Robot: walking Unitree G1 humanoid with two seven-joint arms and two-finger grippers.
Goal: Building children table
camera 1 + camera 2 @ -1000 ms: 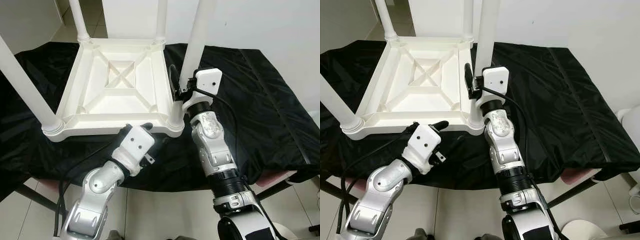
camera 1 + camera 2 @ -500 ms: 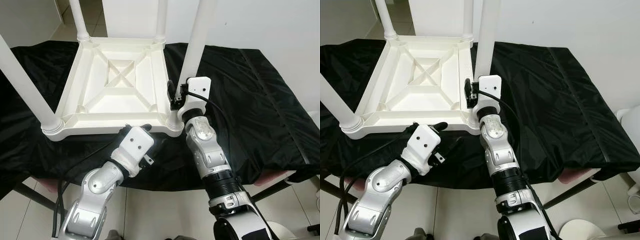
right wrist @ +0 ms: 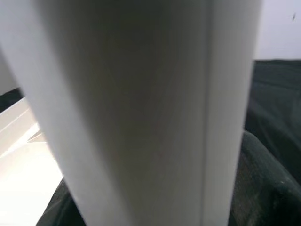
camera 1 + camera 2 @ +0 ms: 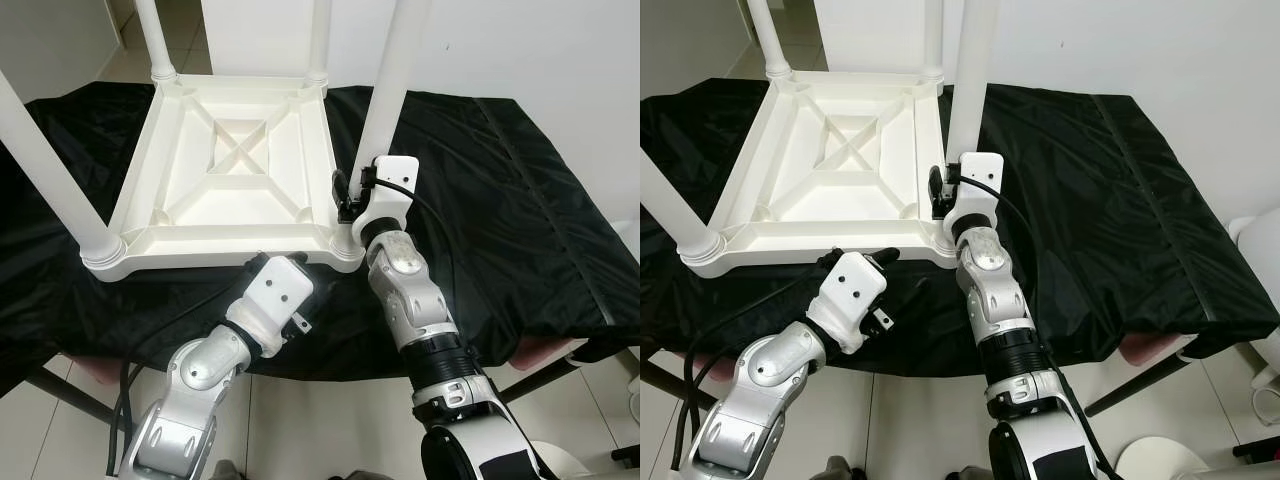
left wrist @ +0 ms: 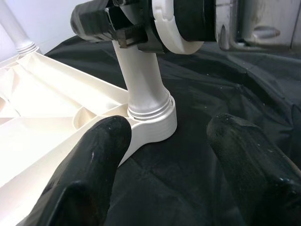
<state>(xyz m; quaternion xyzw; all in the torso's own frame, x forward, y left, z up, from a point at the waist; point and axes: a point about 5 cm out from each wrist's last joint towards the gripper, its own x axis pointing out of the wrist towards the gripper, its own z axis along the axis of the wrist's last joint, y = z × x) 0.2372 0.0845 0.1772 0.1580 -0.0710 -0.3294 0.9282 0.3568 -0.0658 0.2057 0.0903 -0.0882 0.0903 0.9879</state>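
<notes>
A white children's table (image 4: pixel 230 170) lies upside down on a black cloth (image 4: pixel 500 190), with its legs pointing up. My right gripper (image 4: pixel 356 195) is open around the near right leg (image 4: pixel 395 70), low down, just above the leg's round socket (image 5: pixel 153 117). My left gripper (image 5: pixel 169 136) is open and low at the table's near edge. Its two black fingers (image 5: pixel 101 146) reach toward that same socket from the front without touching the leg. In the right wrist view the white leg (image 3: pixel 141 113) is very close.
The near left leg (image 4: pixel 45 165) slants up at the left, and two far legs (image 4: pixel 155 40) rise at the back. The cloth drapes over the near edge of the work surface, with tiled floor (image 4: pixel 330 420) below. A white object (image 4: pixel 1260 240) stands at the far right.
My right gripper has come down and in along the near right leg, closer to the socket. My left gripper has hardly moved, staying in front of the table's near edge.
</notes>
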